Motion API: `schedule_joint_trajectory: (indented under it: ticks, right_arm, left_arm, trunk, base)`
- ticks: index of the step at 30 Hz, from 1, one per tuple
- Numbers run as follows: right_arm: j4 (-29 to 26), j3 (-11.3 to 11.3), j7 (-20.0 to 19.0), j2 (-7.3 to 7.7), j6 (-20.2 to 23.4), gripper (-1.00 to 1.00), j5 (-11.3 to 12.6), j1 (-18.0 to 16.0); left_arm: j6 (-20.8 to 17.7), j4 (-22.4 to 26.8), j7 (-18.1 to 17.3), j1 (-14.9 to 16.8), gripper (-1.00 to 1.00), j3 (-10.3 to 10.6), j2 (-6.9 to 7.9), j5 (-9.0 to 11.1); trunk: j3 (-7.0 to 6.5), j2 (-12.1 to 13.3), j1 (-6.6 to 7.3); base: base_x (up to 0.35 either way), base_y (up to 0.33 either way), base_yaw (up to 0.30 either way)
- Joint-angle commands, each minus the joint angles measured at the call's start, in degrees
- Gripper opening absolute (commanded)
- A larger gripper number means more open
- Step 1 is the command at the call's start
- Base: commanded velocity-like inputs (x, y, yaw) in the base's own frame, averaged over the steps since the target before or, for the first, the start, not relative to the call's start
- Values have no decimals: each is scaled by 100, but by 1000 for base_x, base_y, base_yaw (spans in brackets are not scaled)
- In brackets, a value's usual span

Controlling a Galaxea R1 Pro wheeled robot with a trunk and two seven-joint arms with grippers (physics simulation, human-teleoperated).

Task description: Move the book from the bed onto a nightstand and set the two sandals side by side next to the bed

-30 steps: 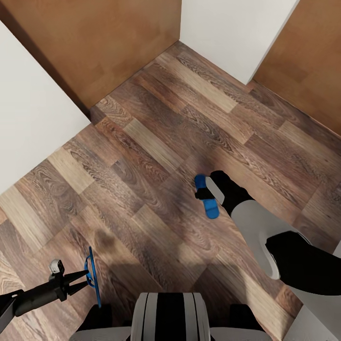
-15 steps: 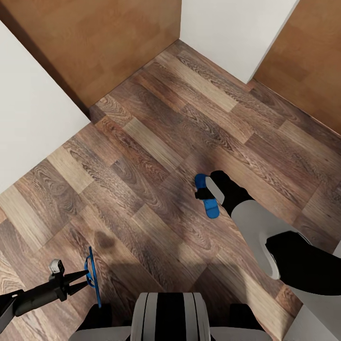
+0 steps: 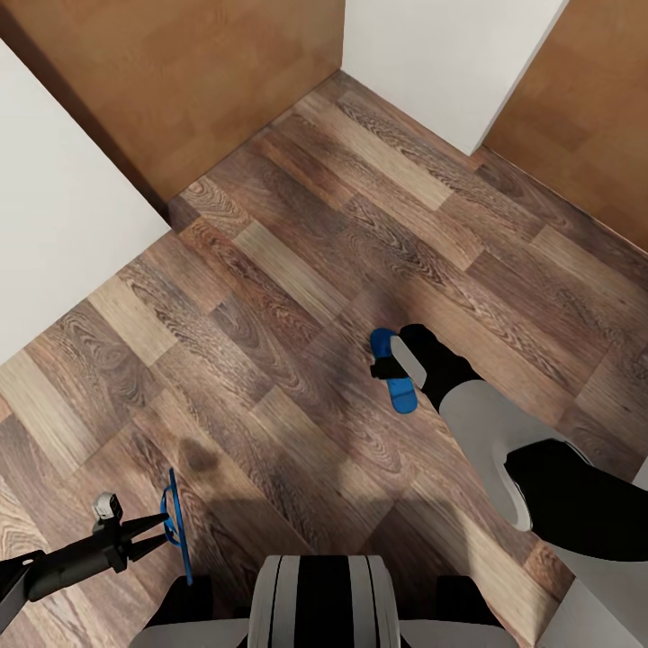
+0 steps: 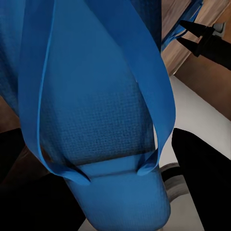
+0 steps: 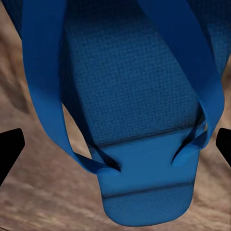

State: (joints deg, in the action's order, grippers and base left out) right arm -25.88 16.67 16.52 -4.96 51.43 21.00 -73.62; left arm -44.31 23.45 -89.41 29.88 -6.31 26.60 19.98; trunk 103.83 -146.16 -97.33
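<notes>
The left gripper point(image 3: 160, 531) is holding one blue sandal point(image 3: 177, 526) on its edge at about 7 o'clock above the wood floor point(image 3: 297, 261), while the right gripper point(image 3: 389, 367) is gripping the other sandal point(image 3: 394, 378) at about 3 o'clock.

Blue sandal point(image 5: 139, 125) right up close to lens, sole face textured, fine woven grain plain to see. Two blue thong straps arc over it, one down each side, both meeting sole near narrower rounded end. That end smooth, crossed by faint seam line. Black fingers point(image 5: 9, 150) poke in at both picture edges, sandal between them; contact with sandal not clear from here. Behind sandal, brown wood-grain floor point(image 5: 43, 192), blurred.
</notes>
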Motion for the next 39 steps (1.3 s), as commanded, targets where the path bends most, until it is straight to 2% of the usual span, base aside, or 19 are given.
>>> schedule_joint_trajectory:
  ticks: [1, 14, 15, 39]
  right_arm:
    - [-5, 38, 48, 4, 16, 100, 59, -3]
    - [-5, 38, 52, 4, 16, 100, 53, -3]
    - [-5, 38, 52, 4, 16, -100, 53, -3]
    - [-5, 32, 53, 30, 11, -100, 53, -3]
  left_arm:
    - [-60, 2, -19, 0, -100, -2, 1, -3]
    - [-68, 2, -16, 0, -100, -2, 3, -3]
    - [-68, 2, -16, 0, -100, -2, 3, -3]
    - [-69, -7, -15, 0, -100, -2, 11, -3]
  trunk:
    - [3, -1, 1]
    - [3, -1, 1]
    - [3, -1, 1]
    - [3, -1, 1]
  base:
    - [0, 0, 0]
    - [0, 0, 0]
    - [0, 0, 0]
    - [0, 0, 0]
